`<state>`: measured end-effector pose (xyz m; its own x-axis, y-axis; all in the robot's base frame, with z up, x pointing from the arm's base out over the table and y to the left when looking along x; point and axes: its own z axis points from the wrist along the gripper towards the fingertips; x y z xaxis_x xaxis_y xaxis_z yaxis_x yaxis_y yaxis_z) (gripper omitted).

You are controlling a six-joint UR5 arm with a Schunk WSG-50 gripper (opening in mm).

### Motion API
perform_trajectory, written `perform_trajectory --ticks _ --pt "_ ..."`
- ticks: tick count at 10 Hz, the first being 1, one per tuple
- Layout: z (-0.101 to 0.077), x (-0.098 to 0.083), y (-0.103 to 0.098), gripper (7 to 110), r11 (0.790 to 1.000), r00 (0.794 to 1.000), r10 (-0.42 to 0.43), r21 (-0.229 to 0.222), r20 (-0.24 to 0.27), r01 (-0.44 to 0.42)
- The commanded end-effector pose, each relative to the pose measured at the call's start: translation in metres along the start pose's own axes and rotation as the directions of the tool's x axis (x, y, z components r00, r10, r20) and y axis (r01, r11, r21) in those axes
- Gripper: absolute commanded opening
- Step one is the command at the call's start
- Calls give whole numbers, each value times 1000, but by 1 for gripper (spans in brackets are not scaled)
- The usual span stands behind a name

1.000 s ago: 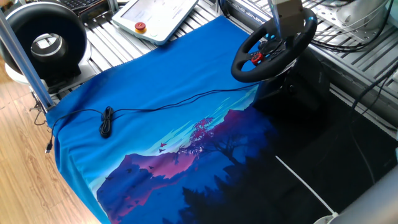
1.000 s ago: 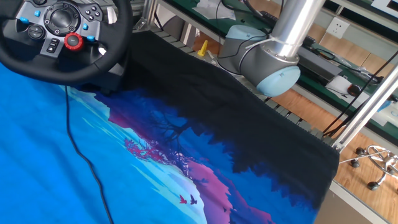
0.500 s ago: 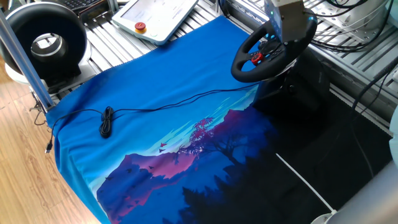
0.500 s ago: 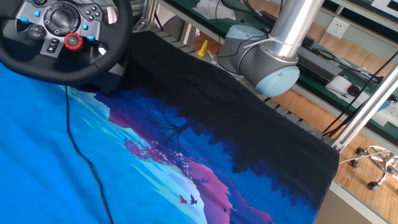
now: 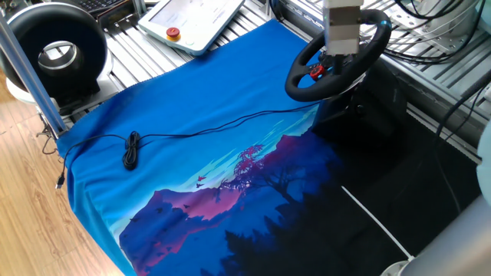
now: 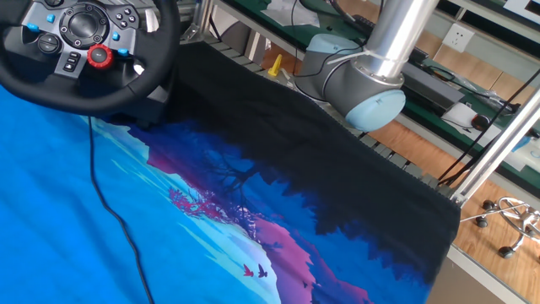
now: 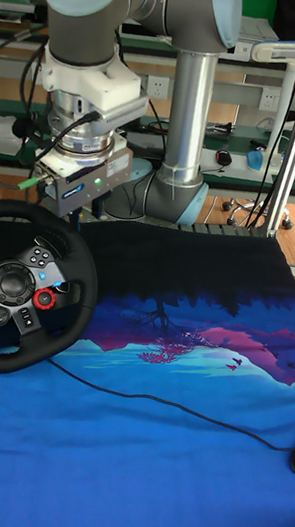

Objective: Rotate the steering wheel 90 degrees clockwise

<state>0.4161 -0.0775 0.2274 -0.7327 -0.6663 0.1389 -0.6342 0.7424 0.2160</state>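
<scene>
The black steering wheel [image 5: 303,84] stands tilted at the far end of the table, its hub with a red button [image 6: 99,57] and blue accents facing the cloth. It fills the top left corner of the other fixed view and the left of the tall fixed view [image 7: 73,313]. My gripper [image 7: 85,213] hangs just above and behind the wheel's upper right rim. In one fixed view its pale body [image 5: 341,27] covers the top of the wheel. Its fingers are dark against a dark background, so I cannot tell whether they are open or touch the rim.
A blue and black landscape cloth [image 5: 215,153] covers the table. A thin black cable with a coiled end [image 5: 132,150] runs across it to the wheel. A black ring fan [image 5: 57,50] and a white pendant [image 5: 192,19] lie at the far left. My arm's base [image 6: 359,84] stands behind the table.
In one fixed view my gripper has shifted slightly left and down, still over the top of the wheel. The wheel's hub looks the same as before.
</scene>
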Motion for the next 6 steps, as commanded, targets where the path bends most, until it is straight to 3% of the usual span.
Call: perform_trajectory --ticks 1,3,4,6 --pt "-3 -8 29 44 993 999 -11 -116 35 15" --pt "-3 -5 26 44 987 992 -121 -98 33 123" --pt "-3 -8 30 66 983 989 -138 -112 51 143" --pt "-12 -15 13 66 973 977 -181 -129 109 194"
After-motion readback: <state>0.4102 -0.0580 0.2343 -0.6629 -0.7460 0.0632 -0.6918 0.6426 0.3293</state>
